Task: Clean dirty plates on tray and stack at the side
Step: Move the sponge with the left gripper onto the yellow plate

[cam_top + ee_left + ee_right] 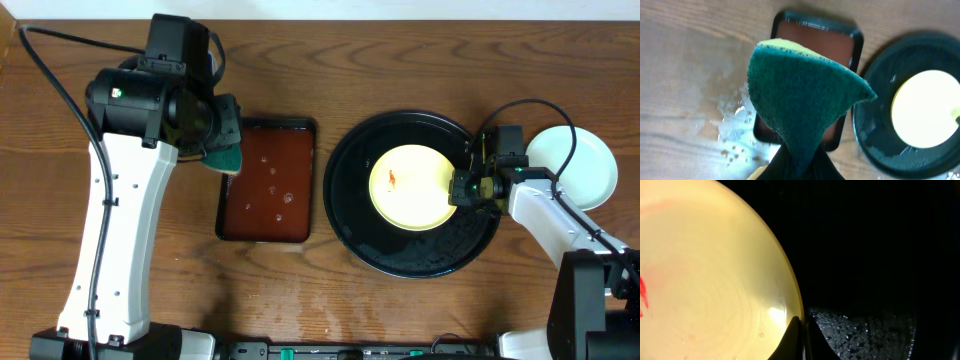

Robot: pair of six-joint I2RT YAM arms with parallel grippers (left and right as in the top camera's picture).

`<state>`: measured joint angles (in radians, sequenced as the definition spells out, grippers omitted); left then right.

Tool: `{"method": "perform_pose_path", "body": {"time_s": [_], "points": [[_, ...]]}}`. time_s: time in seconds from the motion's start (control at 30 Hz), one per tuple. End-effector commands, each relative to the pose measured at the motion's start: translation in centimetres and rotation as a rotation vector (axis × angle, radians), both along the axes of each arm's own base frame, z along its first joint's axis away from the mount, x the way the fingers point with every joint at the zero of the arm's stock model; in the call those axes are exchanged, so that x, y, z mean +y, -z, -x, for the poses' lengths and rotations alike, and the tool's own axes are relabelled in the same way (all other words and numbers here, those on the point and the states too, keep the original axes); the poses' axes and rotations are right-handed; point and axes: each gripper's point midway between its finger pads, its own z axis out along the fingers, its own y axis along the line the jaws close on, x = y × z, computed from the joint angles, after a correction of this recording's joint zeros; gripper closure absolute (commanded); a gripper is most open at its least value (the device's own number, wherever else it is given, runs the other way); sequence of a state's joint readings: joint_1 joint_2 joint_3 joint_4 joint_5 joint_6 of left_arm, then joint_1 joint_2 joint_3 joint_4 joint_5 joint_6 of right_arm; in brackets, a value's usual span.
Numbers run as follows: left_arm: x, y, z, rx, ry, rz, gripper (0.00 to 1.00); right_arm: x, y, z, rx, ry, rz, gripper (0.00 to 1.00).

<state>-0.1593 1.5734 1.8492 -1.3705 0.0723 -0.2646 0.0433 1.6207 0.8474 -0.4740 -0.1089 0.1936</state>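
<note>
Where right gripper (802, 322) clamps, yellow plate (705, 270) rim between fingers (790, 345) (on tray (880, 255)).

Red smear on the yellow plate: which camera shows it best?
Overhead: the whole smear shows, left of centre on the plate. Right wrist crops it at the frame edge; left wrist shows only bare plate.

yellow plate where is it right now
Overhead view, right of centre: the yellow plate lies in the middle of the black tray, the right gripper shut on its right rim.
</note>
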Motion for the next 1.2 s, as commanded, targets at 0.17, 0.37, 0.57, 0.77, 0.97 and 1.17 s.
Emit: {"method": "perform_pose_path", "body": {"time_s": [0.17,0.37,0.57,0.77,0.97,1.17], "points": [[-3.4,1.7,-1.4,-0.028,0.086,0.040,0.92,0.6,-0.2,0.1,0.002,0.032,-0.044,0.99],[-7.9,4.6,-1.8,0.036,0.196,0.044,0.92,0.6,0.1,0.5,0.031,0.157,-0.087,0.99],[-11.9,6.4,-2.3,0.041,0.288,0.039,0.92,2.2,0.1,1.1,0.050,0.113,-0.171,0.88],[-14.0,6.2,-2.5,0.007,0.313,0.058,0.92,1.9,-2.1,-1.2,-0.026,0.055,-0.244,0.68],[-15.0,6.1,-2.8,-0.017,0.311,0.074,0.92,-0.2,-2.3,-1.9,-0.064,0.047,-0.204,0.75],[-16.7,6.5,-3.0,-0.031,0.347,0.078,0.92,0.1,-1.8,-1.3,-0.057,0.000,-0.189,0.75]]}}
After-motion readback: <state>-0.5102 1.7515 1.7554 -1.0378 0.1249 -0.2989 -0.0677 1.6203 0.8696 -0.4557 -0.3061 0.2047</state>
